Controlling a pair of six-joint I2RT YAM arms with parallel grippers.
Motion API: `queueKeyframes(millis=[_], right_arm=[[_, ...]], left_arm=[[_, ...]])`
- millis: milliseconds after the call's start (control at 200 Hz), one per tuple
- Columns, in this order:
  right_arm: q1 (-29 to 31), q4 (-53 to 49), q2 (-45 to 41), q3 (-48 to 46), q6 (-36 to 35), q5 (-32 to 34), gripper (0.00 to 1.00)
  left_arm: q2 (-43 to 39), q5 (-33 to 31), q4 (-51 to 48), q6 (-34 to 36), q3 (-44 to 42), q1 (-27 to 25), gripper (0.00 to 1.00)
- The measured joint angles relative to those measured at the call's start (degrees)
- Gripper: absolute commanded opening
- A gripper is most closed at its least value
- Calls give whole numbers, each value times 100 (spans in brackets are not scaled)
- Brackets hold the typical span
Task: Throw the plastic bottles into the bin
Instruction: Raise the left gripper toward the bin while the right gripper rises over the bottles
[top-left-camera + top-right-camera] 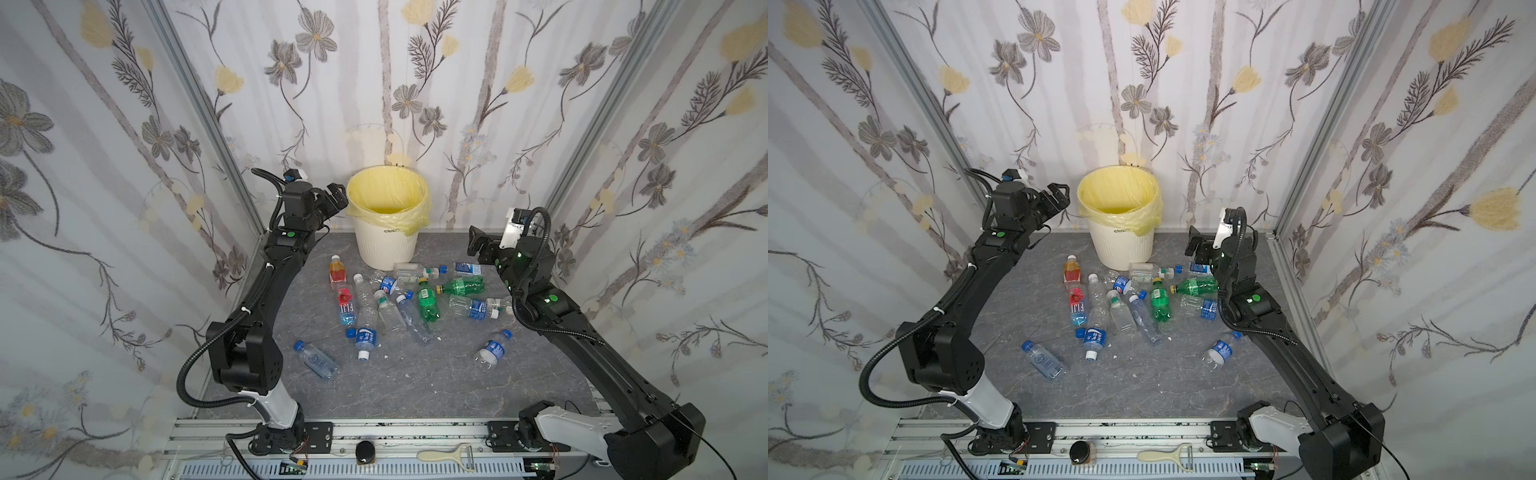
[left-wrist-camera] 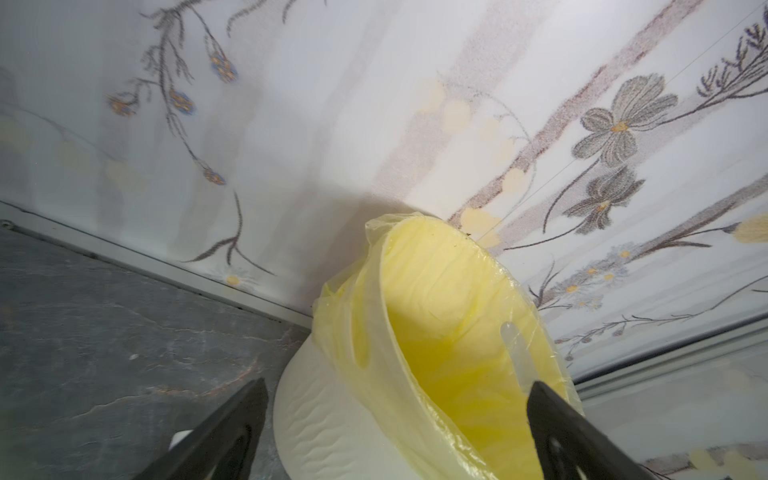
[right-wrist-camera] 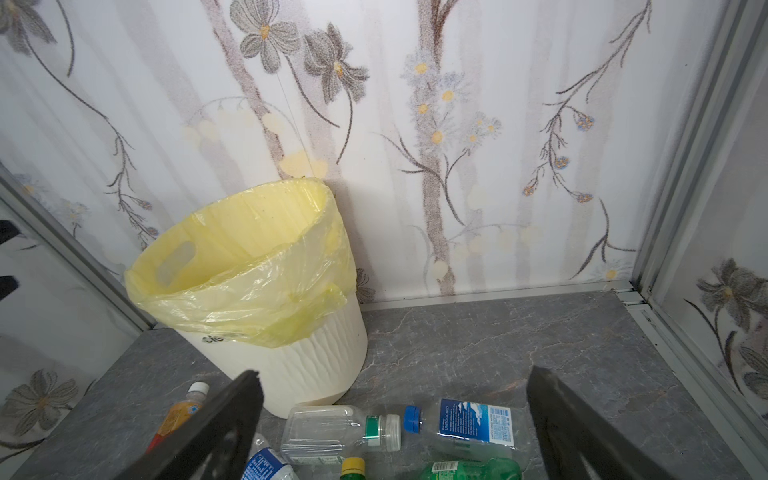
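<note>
The bin [image 1: 388, 245], cream-white and ribbed with a yellow liner, stands at the back wall and looks empty inside. Several plastic bottles lie on the grey floor in front of it in both top views: an orange-red one [image 1: 337, 270], a red-labelled one [image 1: 347, 309], two green ones [image 1: 427, 301], and clear blue-labelled ones [image 1: 492, 349]. My left gripper [image 1: 338, 197] hangs open and empty beside the bin's left rim [image 2: 374, 266]. My right gripper [image 1: 473, 241] is open and empty to the right of the bin, above a clear bottle [image 3: 332, 432] and a blue-capped bottle [image 3: 469, 424].
Flower-print curtain walls with metal posts close in the back and both sides. At the front runs an aluminium rail [image 1: 415, 432] that carries both arm bases. On it lie a cream peeler [image 1: 446, 455] and a black knob [image 1: 365, 451].
</note>
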Motion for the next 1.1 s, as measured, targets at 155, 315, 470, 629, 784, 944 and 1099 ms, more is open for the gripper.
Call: queueKeyframes(millis=[155, 315, 470, 629, 784, 944, 1099], right_arm=[[153, -37, -2, 17, -72, 120, 100], [227, -31, -35, -11, -114, 260, 100], [264, -31, -94, -142, -177, 365, 100], [280, 17, -192, -286, -221, 501, 100], [280, 59, -223, -369, -221, 553, 100], [286, 83, -330, -461, -219, 599, 100], [286, 109, -417, -555, -219, 708, 100]], left_arm=[[691, 343, -284, -140, 780, -157, 96], [1386, 463, -557, -136, 1565, -238, 84], [1775, 380, -1110, -9, 2124, -273, 73], [1818, 168, -1484, 280, 2312, -374, 64], [2090, -39, -1965, 664, 2848, -413, 59], [2221, -245, -2345, 975, 3128, -463, 49], [2260, -433, -2649, 1276, 3289, -516, 41]])
